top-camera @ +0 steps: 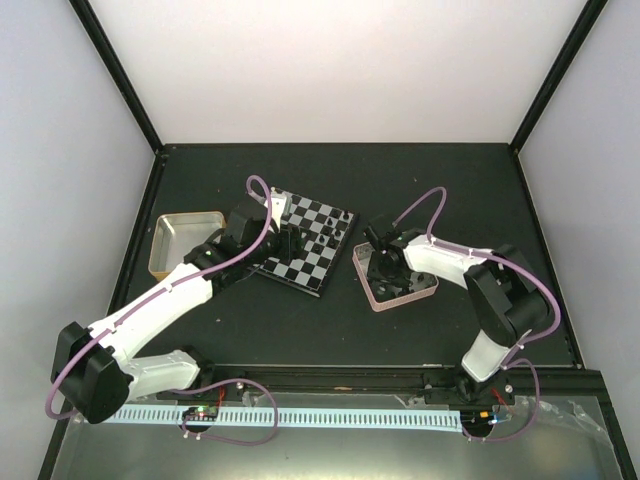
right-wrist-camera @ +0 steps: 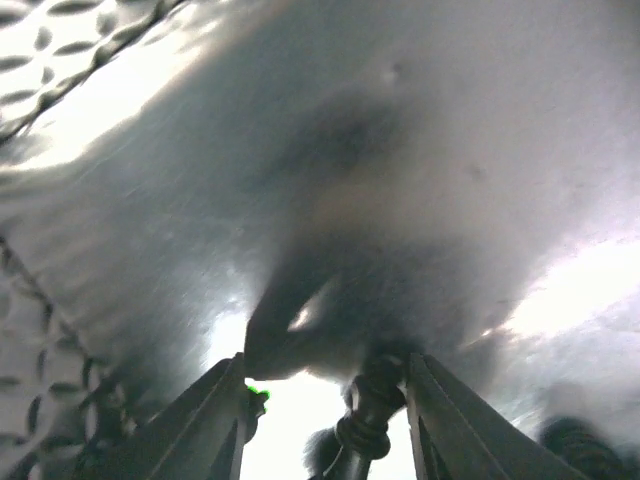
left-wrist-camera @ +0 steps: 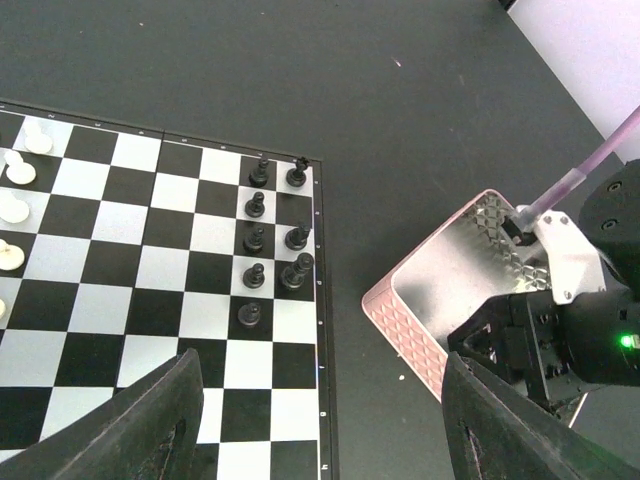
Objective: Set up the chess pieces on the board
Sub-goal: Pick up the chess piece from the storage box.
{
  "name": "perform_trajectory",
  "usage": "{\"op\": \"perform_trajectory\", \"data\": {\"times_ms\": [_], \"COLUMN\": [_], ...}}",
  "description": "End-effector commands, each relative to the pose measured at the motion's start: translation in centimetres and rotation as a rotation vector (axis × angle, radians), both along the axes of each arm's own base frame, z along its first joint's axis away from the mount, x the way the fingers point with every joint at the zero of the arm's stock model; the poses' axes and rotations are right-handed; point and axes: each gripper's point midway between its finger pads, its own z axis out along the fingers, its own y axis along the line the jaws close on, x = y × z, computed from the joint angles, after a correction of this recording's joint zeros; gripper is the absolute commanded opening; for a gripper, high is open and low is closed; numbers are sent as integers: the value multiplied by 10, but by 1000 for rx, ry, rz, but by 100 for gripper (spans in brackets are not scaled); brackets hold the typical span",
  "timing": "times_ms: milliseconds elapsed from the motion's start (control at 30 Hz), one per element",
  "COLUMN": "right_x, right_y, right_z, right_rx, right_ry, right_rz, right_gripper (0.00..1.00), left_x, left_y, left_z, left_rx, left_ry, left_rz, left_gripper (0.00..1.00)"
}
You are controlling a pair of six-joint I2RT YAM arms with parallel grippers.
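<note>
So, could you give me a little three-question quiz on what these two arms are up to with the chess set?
1. True or false: the left gripper is holding a chess piece.
2. Where is the right gripper working? A) over the board B) inside the pink-rimmed tin C) raised high in the air
3. Fill in: the piece between the right gripper's fingers is ___ in colour.
Key: 1 false, the left gripper's jaws stand open and empty above the board. 2 B. 3 black.
</note>
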Motion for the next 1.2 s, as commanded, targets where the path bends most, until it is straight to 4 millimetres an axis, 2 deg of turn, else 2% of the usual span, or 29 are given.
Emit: {"op": "perform_trajectory", "data": {"times_ms": [0,100,167,300,400,467,633,800,967,1167], "right_x": [-13,-10,-8,-7,-14,-21,-30,-18,-1,14], "right_y": [17,15,12,6,6,9,17,21,14,9], "right_z": [-3,-8,-10,-4,1,1,-7,-6,9,49], "right_rx": [88,66,35,-16,-48,-55,4,25,-3,60], "right_ry": [35,32,28,17,25,41,51,-7,-124,-306], "right_rz": [-35,-46,-36,3,43,62,40,2,-16,-55], "right_gripper": [41,34,33,35,39,38,24,14,8,7], "left_x": [1,-1,-2,-4,-4,-4,-4,-6,-9,-14], "left_y": [-1,0,0,1,1,0,1,1,2,-10], "left_z": [12,12,12,11,11,11,10,11,13,13], "left_rx": [-22,-23,-23,-27,-34,-37,-37,-40,-55,-123], "left_ry": [-12,-10,-8,-7,-6,-5,-1,0,-2,13], "left_rz": [-7,-11,-12,-12,-12,-15,-13,-14,-17,-70], "left_gripper": [67,67,67,67,67,67,67,67,67,68]}}
